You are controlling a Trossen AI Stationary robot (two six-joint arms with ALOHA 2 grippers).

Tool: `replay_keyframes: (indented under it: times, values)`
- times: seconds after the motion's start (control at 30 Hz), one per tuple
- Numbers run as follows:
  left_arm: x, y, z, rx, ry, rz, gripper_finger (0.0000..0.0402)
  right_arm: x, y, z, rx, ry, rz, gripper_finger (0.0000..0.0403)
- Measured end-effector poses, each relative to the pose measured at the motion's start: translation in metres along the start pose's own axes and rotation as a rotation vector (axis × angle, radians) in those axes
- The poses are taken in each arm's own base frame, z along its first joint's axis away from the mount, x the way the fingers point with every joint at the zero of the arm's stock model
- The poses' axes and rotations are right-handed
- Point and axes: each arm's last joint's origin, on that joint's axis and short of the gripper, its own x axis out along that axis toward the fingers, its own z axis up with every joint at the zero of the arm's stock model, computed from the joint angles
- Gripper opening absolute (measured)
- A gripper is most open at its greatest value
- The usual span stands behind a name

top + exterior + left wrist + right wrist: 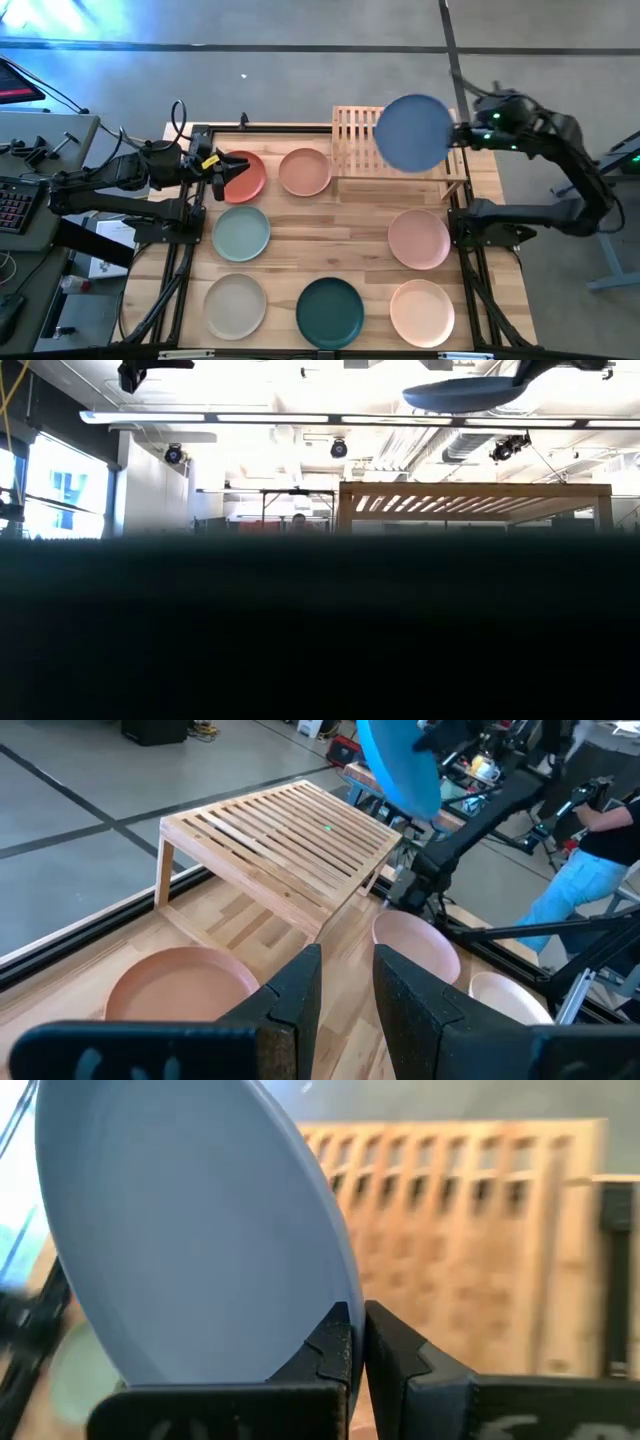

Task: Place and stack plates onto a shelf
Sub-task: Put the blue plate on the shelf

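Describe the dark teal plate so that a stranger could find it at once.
Start at the bamboo shelf at the table's far edge, then go to the opposite near edge. Three plates lie there; the dark teal plate is the middle one, the only dark plate, between a beige and a cream-pink one.

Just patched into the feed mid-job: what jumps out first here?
The blue plate stands out: the right end effector grips its rim and holds it in the air above the shelf. Next, seven plates lie on the table; the left end effector sits at the red-orange plate, its fingers slightly apart.
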Motion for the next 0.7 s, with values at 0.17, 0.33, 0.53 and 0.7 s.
replay_keyframes:
  times: [0.17, 0.33, 0.53, 0.7]
  values:
    - [0.003, 0.000, -0.001, 0.003, 0.007, 0.011, 0.0083, -0.005, -0.022, -0.007, 0.106, -0.063, -0.098, 0.0000]
    - [0.003, 0.000, -0.001, 0.001, 0.007, 0.012, 0.0083, 0.012, -0.040, -0.026, 0.243, -0.068, -0.134, 0.0000]
    - [0.003, 0.000, -0.001, 0.001, 0.007, 0.013, 0.0083, 0.035, -0.053, -0.047, 0.404, -0.078, -0.128, 0.0000]
    - [0.003, 0.000, -0.001, -0.011, 0.007, 0.013, 0.0083, 0.052, -0.059, -0.057, 0.516, -0.096, -0.101, 0.0000]
